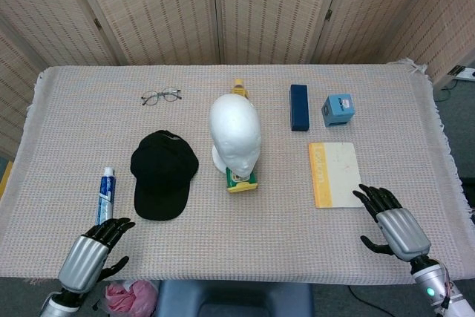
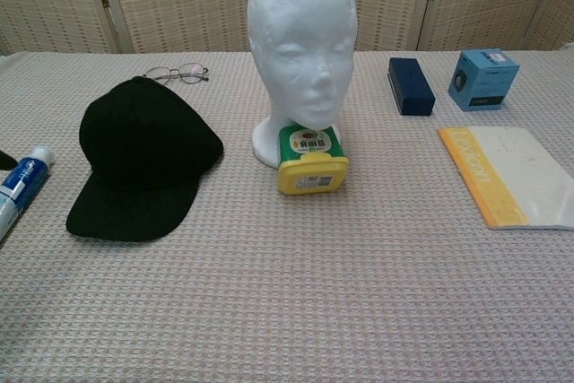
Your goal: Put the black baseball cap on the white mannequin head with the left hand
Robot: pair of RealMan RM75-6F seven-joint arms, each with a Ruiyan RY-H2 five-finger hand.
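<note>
The black baseball cap (image 1: 162,174) (image 2: 142,166) lies flat on the table left of centre, its brim toward the front edge. The white mannequin head (image 1: 235,134) (image 2: 302,47) stands upright in the middle, to the cap's right. My left hand (image 1: 92,255) hovers over the front left edge, below the cap and just beneath the toothpaste tube, fingers apart and holding nothing. A dark fingertip of that hand (image 2: 5,160) shows at the chest view's left border. My right hand (image 1: 395,224) hangs at the front right edge, fingers spread, empty.
A toothpaste tube (image 1: 105,200) (image 2: 20,182) lies left of the cap. A green and yellow container (image 1: 241,180) (image 2: 309,160) sits in front of the head, glasses (image 1: 161,96) behind the cap. A dark blue case (image 1: 298,106), blue box (image 1: 338,109) and yellow notebook (image 1: 335,174) occupy the right half.
</note>
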